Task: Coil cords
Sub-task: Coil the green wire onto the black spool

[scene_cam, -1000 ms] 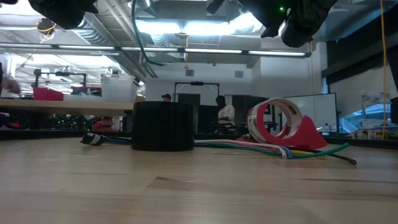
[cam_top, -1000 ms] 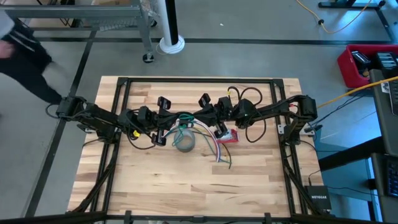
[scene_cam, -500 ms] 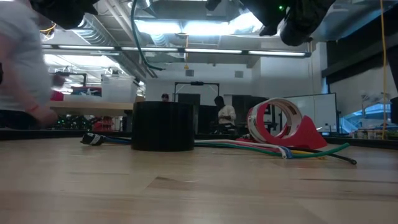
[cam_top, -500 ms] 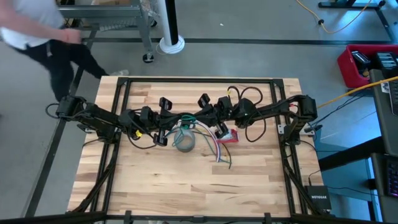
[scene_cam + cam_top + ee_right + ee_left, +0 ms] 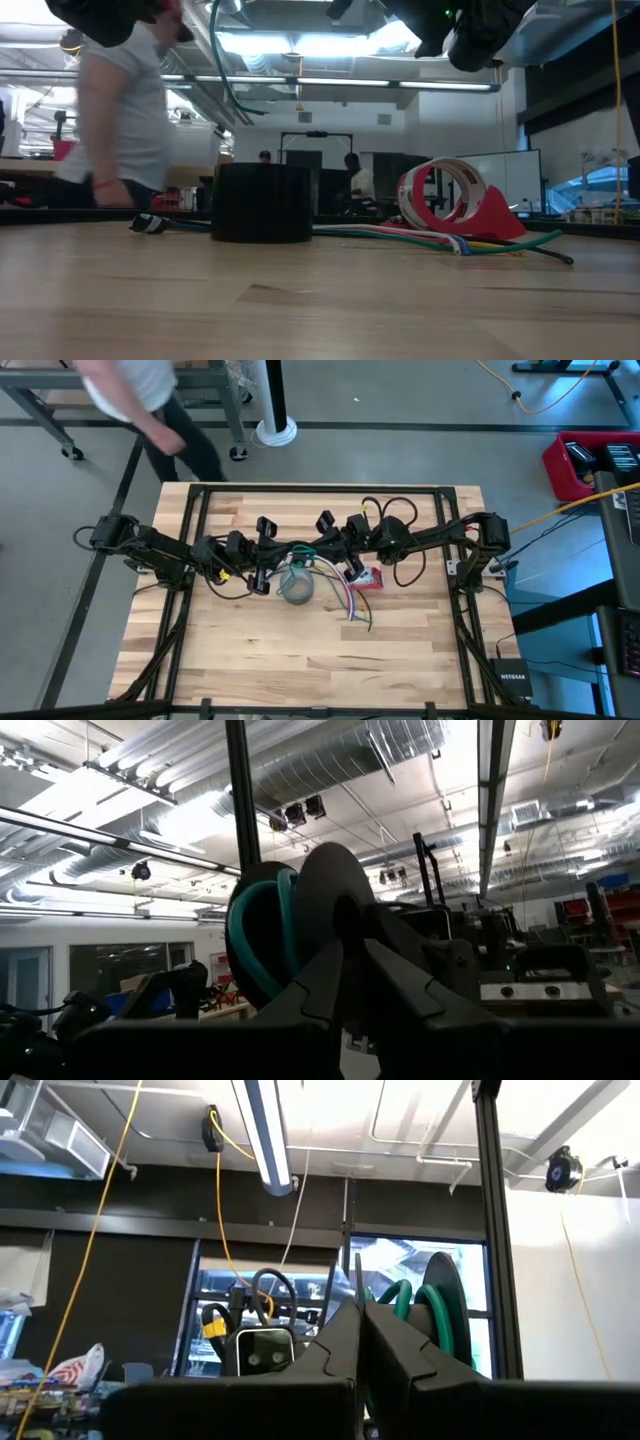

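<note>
Left gripper (image 5: 283, 553) is pinched fully closed up in the air above the tape roll (image 5: 296, 589); the right gripper (image 5: 318, 547) meets it, clamped on a green cord (image 5: 252, 935) wound into a ring between them. If either arm pulls away unevenly, I'd guess the loops spring loose onto the table (image 5: 250, 650). Whether the left also pinches cord is hidden. The cord's ends I can't make out.

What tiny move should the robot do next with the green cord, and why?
Probably one more winding turn: the right gripper would carry the green cord around again next to the left gripper, which is shut. Both grippers meet high above the table, green loops already show between them, and a loose length hangs down.
</note>
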